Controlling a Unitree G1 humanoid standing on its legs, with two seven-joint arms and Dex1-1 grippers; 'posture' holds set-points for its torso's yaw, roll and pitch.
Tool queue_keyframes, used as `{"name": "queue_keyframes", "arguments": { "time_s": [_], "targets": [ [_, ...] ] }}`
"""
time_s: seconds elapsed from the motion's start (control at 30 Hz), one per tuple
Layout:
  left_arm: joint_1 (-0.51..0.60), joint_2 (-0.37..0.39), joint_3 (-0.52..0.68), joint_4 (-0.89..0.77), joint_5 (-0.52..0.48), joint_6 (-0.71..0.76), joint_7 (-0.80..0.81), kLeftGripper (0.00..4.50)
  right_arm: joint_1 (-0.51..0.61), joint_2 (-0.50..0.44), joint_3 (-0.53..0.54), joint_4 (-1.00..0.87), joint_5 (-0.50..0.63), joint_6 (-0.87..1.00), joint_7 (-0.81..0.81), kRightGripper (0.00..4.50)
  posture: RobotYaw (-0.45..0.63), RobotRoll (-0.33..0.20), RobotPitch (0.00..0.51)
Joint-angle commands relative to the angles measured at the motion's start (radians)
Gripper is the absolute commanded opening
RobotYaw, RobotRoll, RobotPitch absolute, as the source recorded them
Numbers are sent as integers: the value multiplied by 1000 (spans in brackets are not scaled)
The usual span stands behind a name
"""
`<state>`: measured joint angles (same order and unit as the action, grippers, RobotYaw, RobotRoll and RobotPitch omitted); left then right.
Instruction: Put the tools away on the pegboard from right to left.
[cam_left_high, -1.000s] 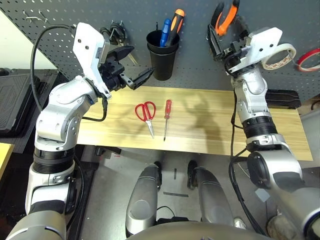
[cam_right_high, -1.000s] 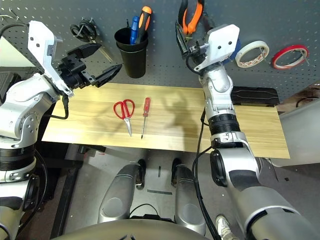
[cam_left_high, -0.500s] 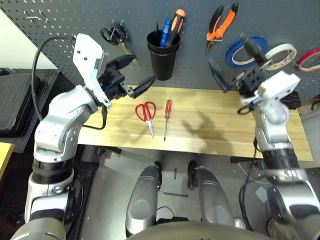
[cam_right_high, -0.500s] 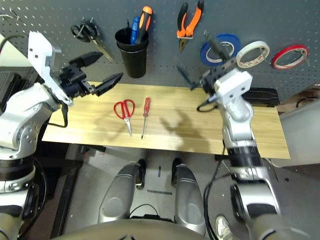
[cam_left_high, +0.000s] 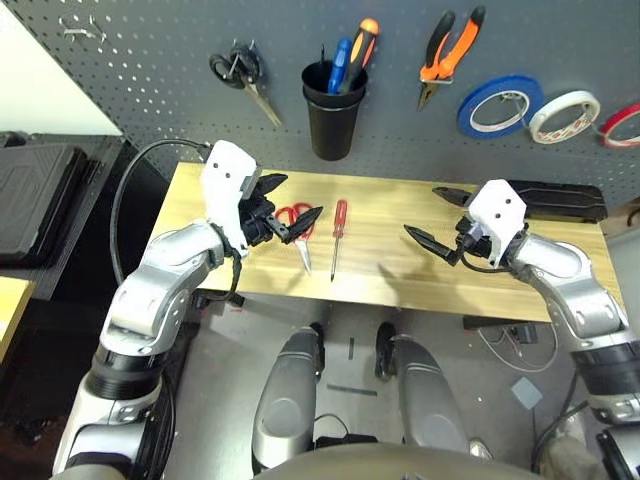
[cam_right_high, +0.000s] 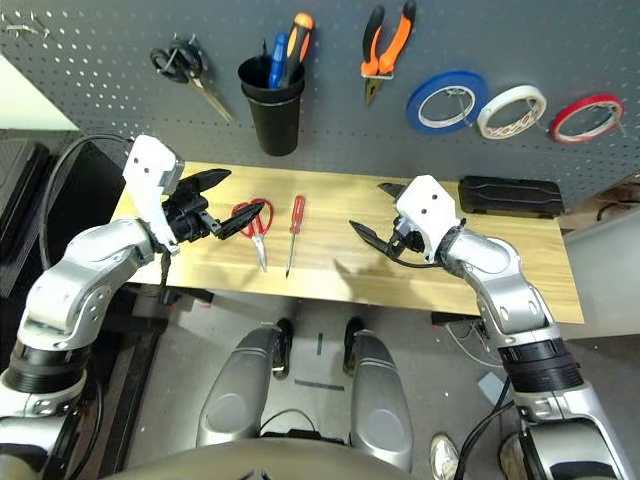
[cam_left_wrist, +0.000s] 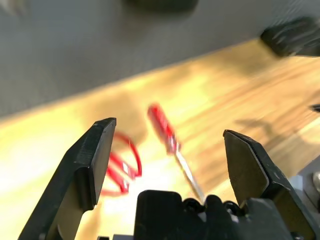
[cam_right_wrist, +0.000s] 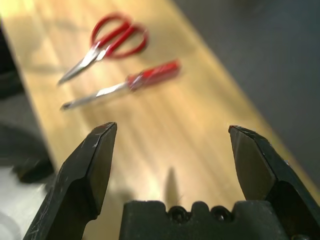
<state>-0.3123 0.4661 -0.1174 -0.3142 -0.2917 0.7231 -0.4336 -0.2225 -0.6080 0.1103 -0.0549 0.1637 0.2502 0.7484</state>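
On the pale woodgrain tabletop (cam_left_high: 560, 285) we've got glossy red-handled scissors (cam_left_high: 294, 224) beside a slim red-handled screwdriver (cam_left_high: 337, 234), no readable labels, left pincer (cam_left_high: 287, 208) and right pincer (cam_left_high: 437, 218) both spread apart, empty.

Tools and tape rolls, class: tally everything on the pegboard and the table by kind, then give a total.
Tape rolls: 3, blue, white, red
Scissors: 2, black-handled, red-handled
Pliers: 1, orange-and-black
Screwdrivers: 3, one red-handled on the table, two in the black cup: blue and orange-and-black
Total: 9
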Motion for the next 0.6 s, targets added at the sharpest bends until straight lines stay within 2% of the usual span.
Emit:
{"name": "queue_keyframes", "arguments": {
  "time_s": [0.03, 0.17, 0.23, 0.37, 0.6],
  "targets": [
    [-10, -74, -64, 81, 46, 12, 43, 4500, 12, -9, 28, 9, -22, 63, 13, 4483, 226, 0, 284],
    [-87, -180, -97, 242, 95, -14, 84, 4500, 11, -3, 55, 23, -63, 115, -3, 4483, 222, 0, 294],
    [-120, -208, -104, 305, 117, -31, 91, 4500, 10, -2, 66, 22, -80, 134, -10, 4483, 222, 0, 294],
    [-256, -313, -89, 574, 163, -118, 146, 4500, 21, 10, 79, 3, -103, 164, -29, 4483, 203, 0, 304],
    [-430, -400, -91, 1007, 242, -306, 145, 4500, 52, 9, 70, -43, -124, 215, -55, 4483, 166, 0, 316]
  ]
}}
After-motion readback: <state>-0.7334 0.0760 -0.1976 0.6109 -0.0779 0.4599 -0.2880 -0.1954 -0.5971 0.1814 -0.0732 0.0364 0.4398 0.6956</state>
